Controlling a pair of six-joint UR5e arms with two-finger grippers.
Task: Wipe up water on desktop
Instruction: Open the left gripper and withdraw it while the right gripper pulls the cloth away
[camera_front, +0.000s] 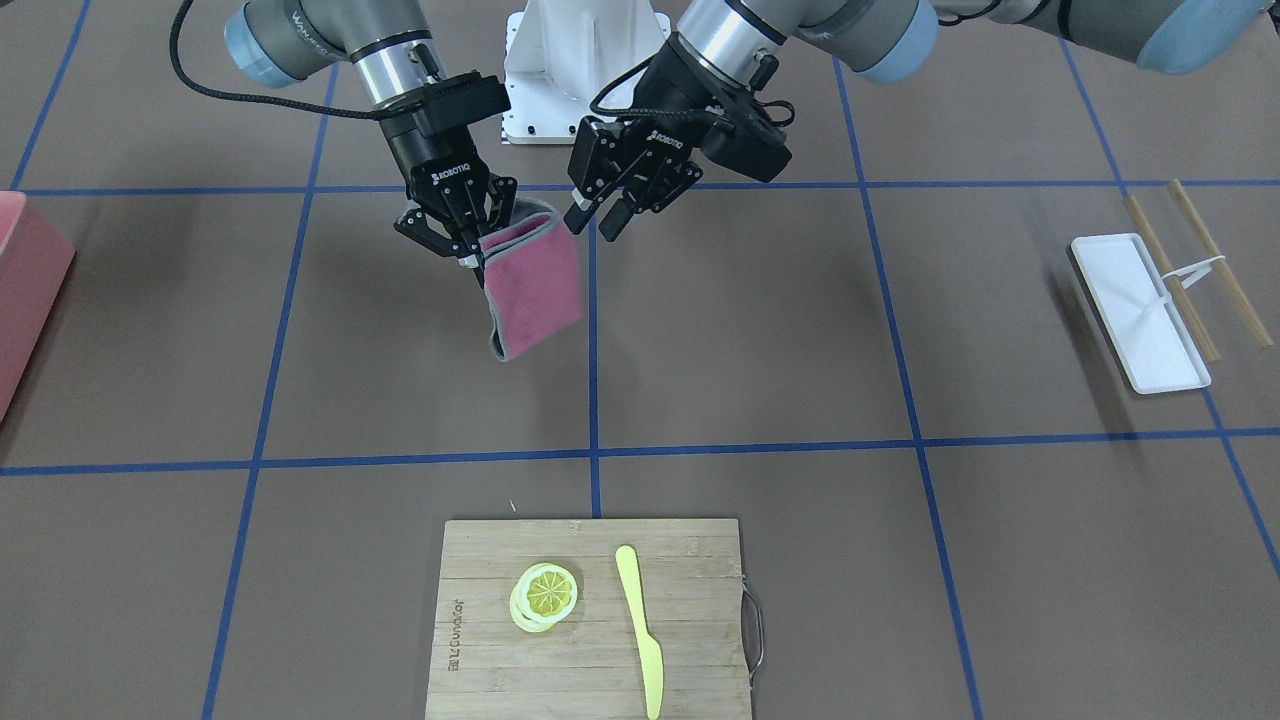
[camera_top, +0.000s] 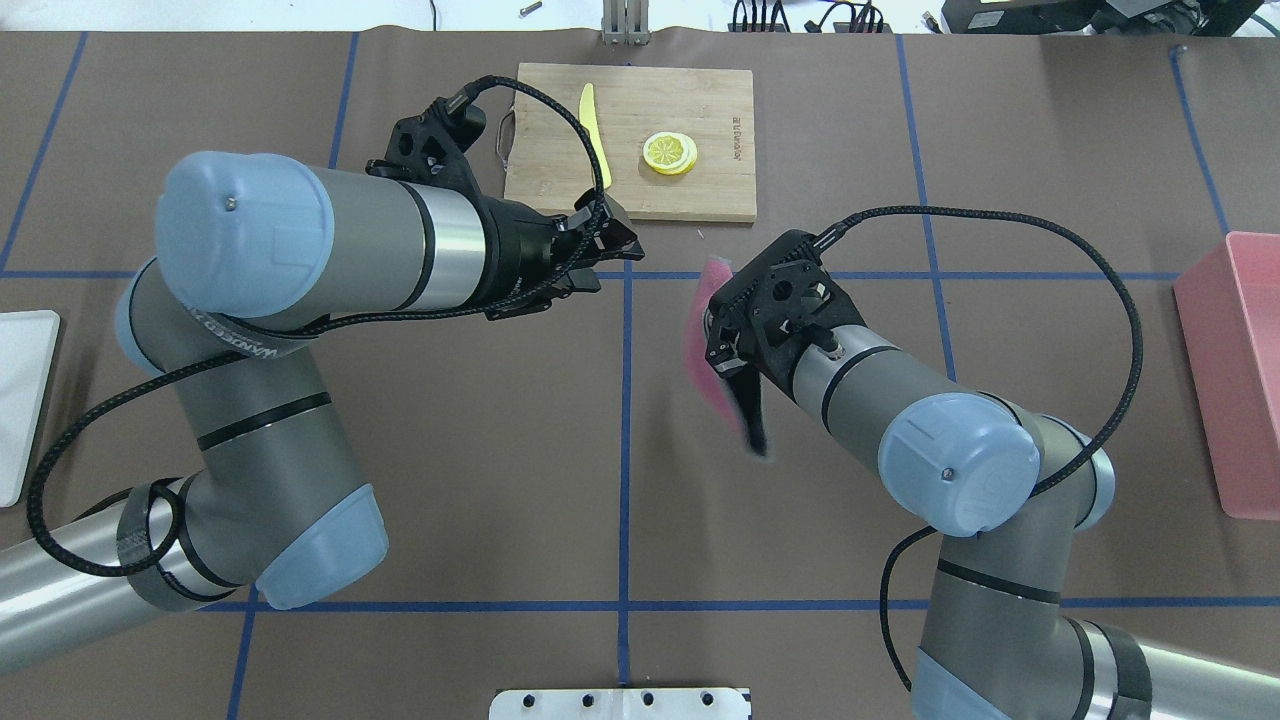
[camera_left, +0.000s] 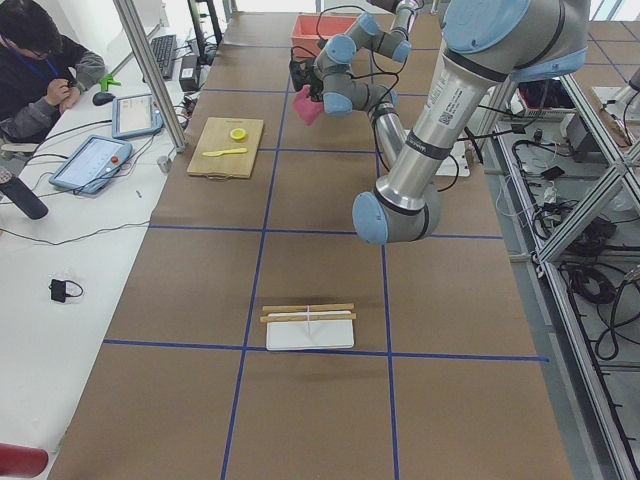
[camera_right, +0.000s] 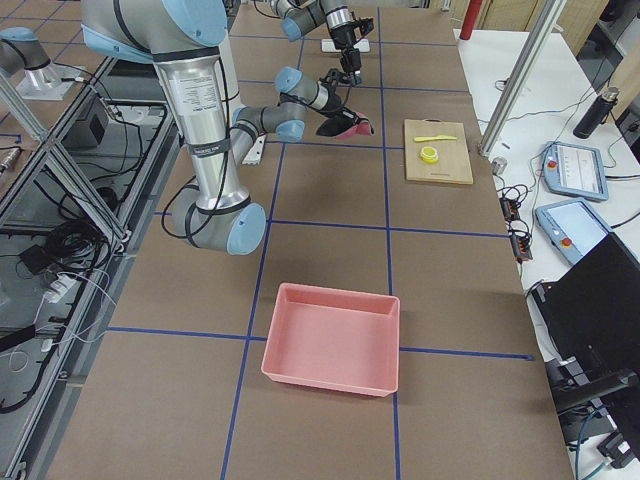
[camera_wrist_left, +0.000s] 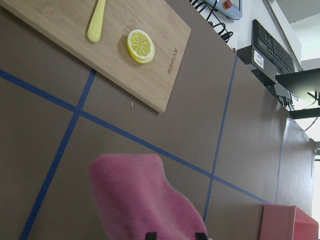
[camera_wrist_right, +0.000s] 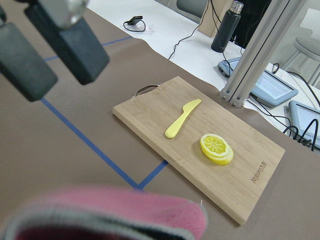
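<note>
My right gripper (camera_front: 470, 250) is shut on a folded pink cloth with a grey edge (camera_front: 530, 290) and holds it above the brown desktop (camera_front: 750, 330) near the centre blue tape line. The cloth also shows in the overhead view (camera_top: 700, 340), mostly under my right wrist, and low in both wrist views (camera_wrist_left: 140, 200) (camera_wrist_right: 115, 215). My left gripper (camera_front: 595, 222) is open and empty, close beside the cloth's upper edge; its two dark pads (camera_wrist_right: 70, 40) show spread apart. I see no water on the desktop.
A bamboo cutting board (camera_front: 480, 660) at the table's far side carries a lemon slice (camera_front: 545, 595) and a yellow knife (camera_front: 640, 630). A white tray (camera_front: 1140, 315) with chopsticks (camera_front: 1195, 265) lies at my left. A pink bin (camera_top: 1235, 370) stands at my right.
</note>
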